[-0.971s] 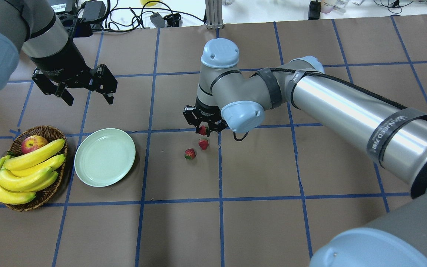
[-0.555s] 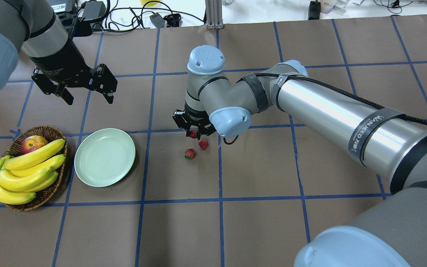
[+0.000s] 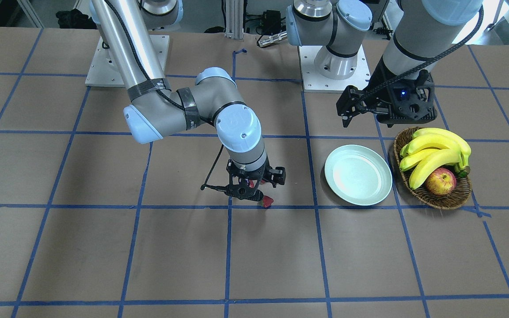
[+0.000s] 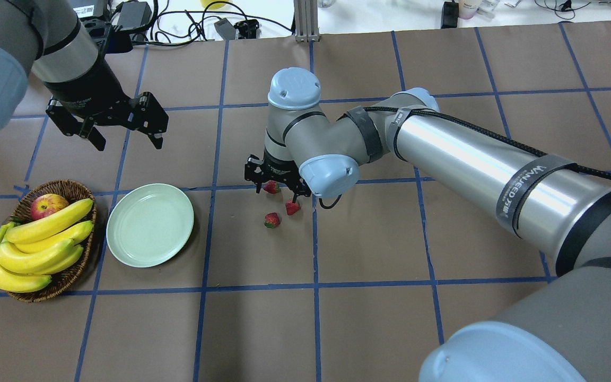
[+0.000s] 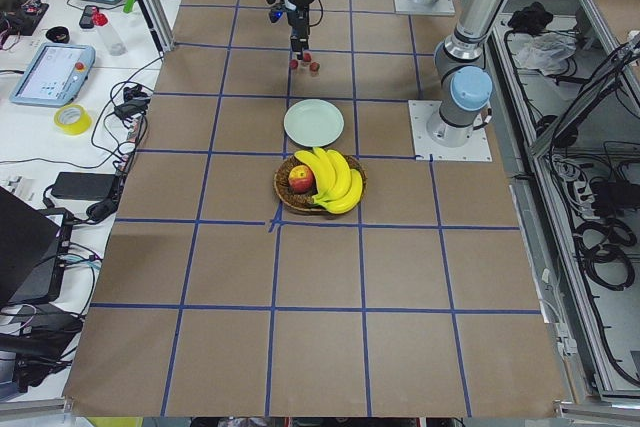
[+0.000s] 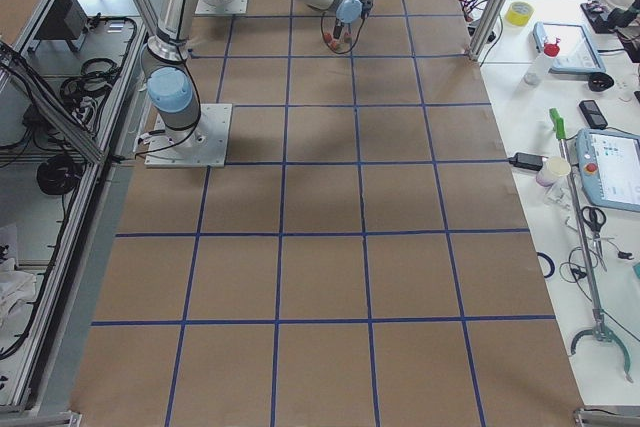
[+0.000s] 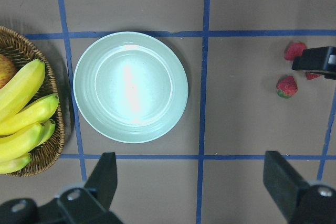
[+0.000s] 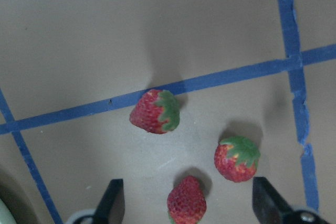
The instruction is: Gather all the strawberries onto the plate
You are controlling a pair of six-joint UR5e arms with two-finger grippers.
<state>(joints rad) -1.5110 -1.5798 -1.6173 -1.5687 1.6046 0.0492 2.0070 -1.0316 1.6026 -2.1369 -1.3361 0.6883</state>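
Three small red strawberries lie close together on the brown table. One strawberry (image 4: 271, 187) (image 8: 156, 111) (image 3: 265, 202) rests on a blue tape line, a second strawberry (image 4: 292, 207) (image 8: 237, 158) lies nearer the robot, and a third strawberry (image 4: 272, 219) (image 8: 186, 200) is nearest. My right gripper (image 4: 278, 192) hovers over them, open and empty, with its fingers (image 8: 113, 200) spread wide. The pale mint plate (image 4: 150, 224) (image 7: 131, 86) is bare, left of the berries. My left gripper (image 4: 126, 140) hangs open above and behind the plate.
A wicker basket (image 4: 67, 185) holding bananas (image 4: 40, 239) and an apple (image 4: 48, 206) stands directly left of the plate. Cables and small devices (image 4: 136, 16) lie along the far table edge. The right arm's forearm (image 4: 470, 159) stretches across the right half.
The right gripper has shifted left toward the plate. The strawberry seen at its fingers has ended up further left, on the tape line. The other two berries and the left arm stayed put.
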